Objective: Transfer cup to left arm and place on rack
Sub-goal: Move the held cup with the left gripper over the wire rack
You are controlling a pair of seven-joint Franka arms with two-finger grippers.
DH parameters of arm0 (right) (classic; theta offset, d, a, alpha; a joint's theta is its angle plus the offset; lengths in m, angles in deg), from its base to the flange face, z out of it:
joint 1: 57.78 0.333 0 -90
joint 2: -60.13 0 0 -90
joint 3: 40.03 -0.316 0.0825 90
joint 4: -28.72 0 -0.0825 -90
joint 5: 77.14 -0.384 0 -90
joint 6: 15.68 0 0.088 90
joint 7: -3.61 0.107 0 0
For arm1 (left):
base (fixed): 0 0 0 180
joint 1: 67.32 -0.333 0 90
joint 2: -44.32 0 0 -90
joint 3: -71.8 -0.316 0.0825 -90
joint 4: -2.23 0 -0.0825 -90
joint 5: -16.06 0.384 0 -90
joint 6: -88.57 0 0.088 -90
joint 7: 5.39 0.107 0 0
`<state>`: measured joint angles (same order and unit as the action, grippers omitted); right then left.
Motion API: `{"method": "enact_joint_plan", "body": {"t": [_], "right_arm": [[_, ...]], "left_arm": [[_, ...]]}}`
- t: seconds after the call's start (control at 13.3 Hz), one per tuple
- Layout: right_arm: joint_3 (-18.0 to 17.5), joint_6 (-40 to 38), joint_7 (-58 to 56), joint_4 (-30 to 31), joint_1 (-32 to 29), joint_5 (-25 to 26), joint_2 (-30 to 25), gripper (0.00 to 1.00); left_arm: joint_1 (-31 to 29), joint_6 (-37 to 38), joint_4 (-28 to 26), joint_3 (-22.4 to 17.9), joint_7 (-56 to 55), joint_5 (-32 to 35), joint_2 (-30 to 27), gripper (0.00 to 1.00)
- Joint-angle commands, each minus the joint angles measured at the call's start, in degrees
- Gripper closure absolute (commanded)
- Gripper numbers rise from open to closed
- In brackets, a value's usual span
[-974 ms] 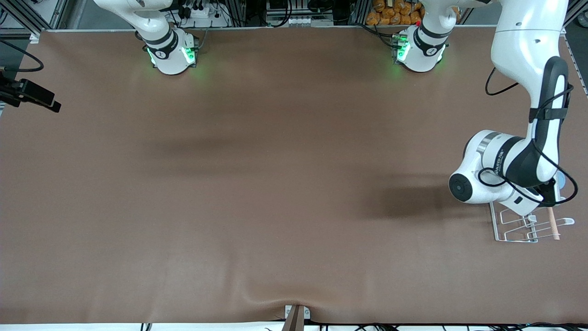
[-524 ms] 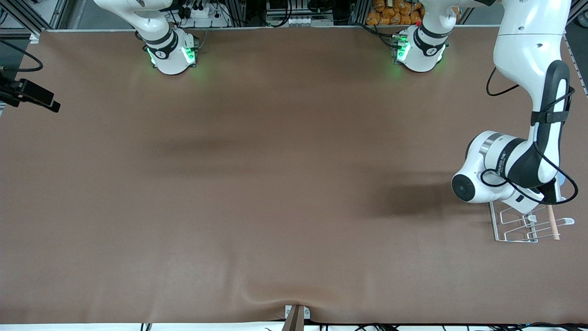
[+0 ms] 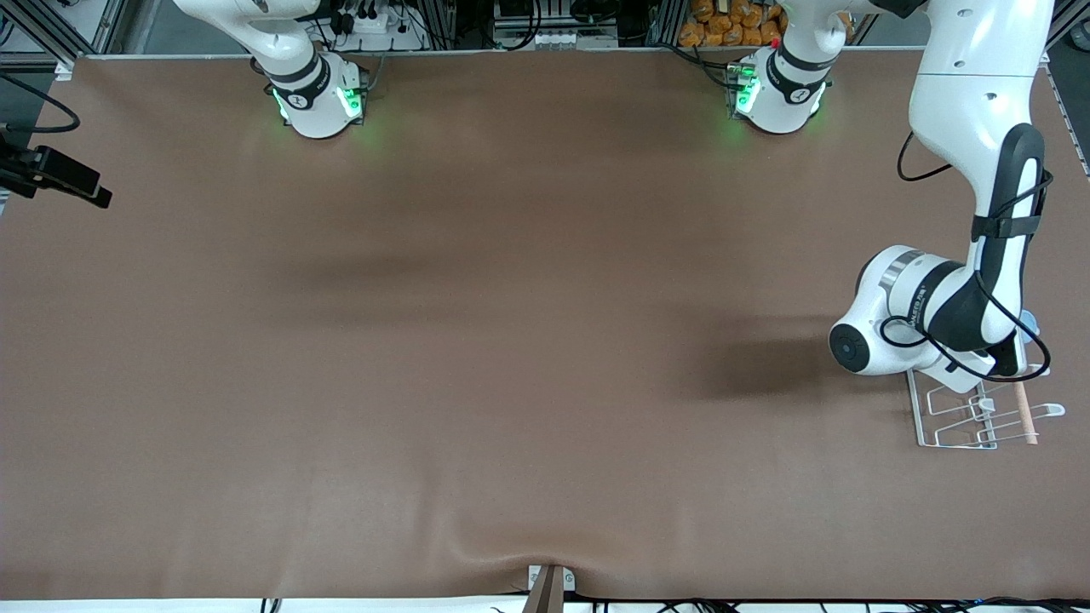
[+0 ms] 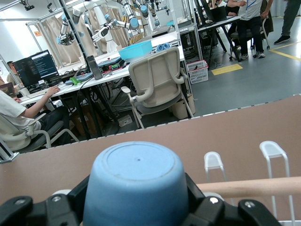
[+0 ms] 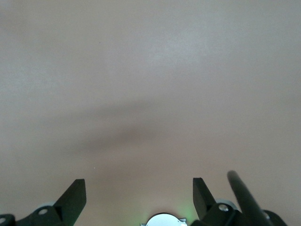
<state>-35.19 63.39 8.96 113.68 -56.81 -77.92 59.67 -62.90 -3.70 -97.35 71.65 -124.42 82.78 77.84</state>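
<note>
Mostly hidden, cup (image 4: 137, 183) in left gripper (image 4: 136, 207).

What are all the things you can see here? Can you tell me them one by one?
cup: one, light blue, upside down between the left gripper's fingers, over the rack.
rack: one, white wire with looped prongs, on the table at the left arm's end.
wooden rod: one, light wood, lying across the rack.
table: one, covered in brown.
left gripper: one, black, shut on the cup above the rack.
right gripper: one, black, fingers open, looking down at bare table; the right arm waits, mostly out of the front view.
</note>
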Motion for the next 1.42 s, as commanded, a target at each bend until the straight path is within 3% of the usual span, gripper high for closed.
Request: {"method": "enact_joint_plan", "body": {"t": [0.0, 0.37, 0.52, 1.05, 1.35], "right_arm": [[0.18, -0.5, 0.71, 0.03, 0.61, 0.7, -0.85, 0.0], [0.18, -0.49, -0.07, 0.03, 0.96, 0.88, -1.03, 0.0], [0.53, -0.32, -5.5, 0.03, 0.7, 0.79, -1.12, 0.0], [0.53, -1.02, -5.88, -2.95, 0.79, 1.4, -0.5, 0.0], [0.62, -1.64, -6.14, -2.96, 0.79, 1.32, -0.42, 0.0]], "left_arm": [[-0.55, -0.45, -0.61, 0.32, -1.56, 1.83, -0.3, 0.41], [-0.55, -0.45, -0.53, 0.32, -2.0, 1.83, 0.93, 0.18], [-0.46, -0.45, -0.53, 0.32, -2.0, 1.83, 1.02, 0.01], [-0.2, -0.45, -0.35, 0.23, -1.13, 1.92, 0.85, 0.0], [-0.46, -0.45, 1.58, 0.32, 7.29, 1.75, -0.64, 0.0]]}}
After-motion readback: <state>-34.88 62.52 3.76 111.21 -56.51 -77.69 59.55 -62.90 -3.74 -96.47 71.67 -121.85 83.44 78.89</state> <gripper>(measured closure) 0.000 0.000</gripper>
